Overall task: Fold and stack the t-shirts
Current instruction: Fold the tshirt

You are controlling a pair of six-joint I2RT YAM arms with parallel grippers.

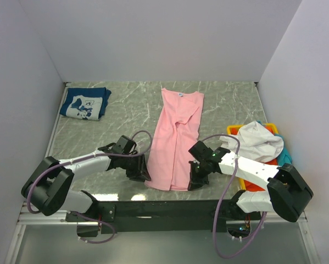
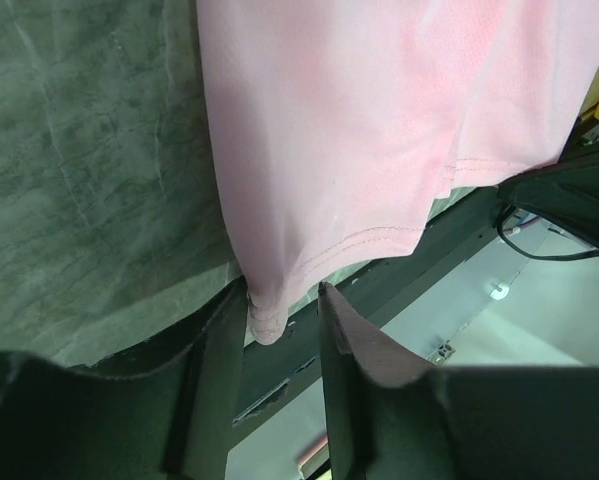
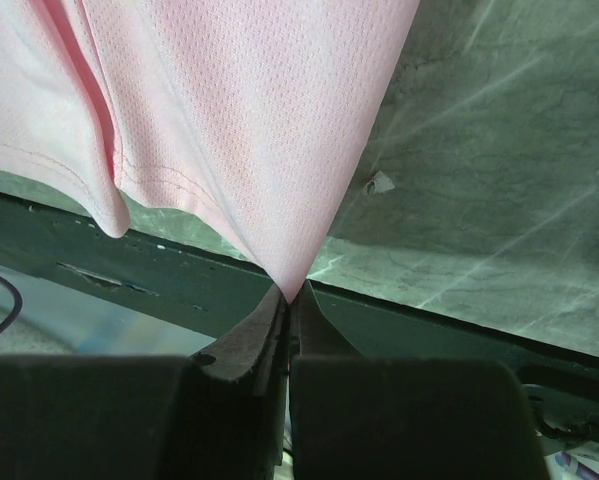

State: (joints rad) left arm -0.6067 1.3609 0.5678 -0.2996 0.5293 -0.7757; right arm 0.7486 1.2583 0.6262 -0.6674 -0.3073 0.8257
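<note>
Pinching a pink t-shirt (image 3: 239, 120) corner, my right end effector (image 3: 291, 295) prepares the fold. My left end effector (image 2: 282, 297) is spread around the other corner.

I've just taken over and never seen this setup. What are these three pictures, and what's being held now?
The overhead picture shows two robot arms bolted at the near edge of the table. The other two come from a camera on each wrist, looking past its tool. A pink t-shirt lies mid-table, a navy t-shirt far left, a yellow tray of more shirts right. The right tool is shut on the pink shirt's near corner; the left tool stands open around the other.
</note>
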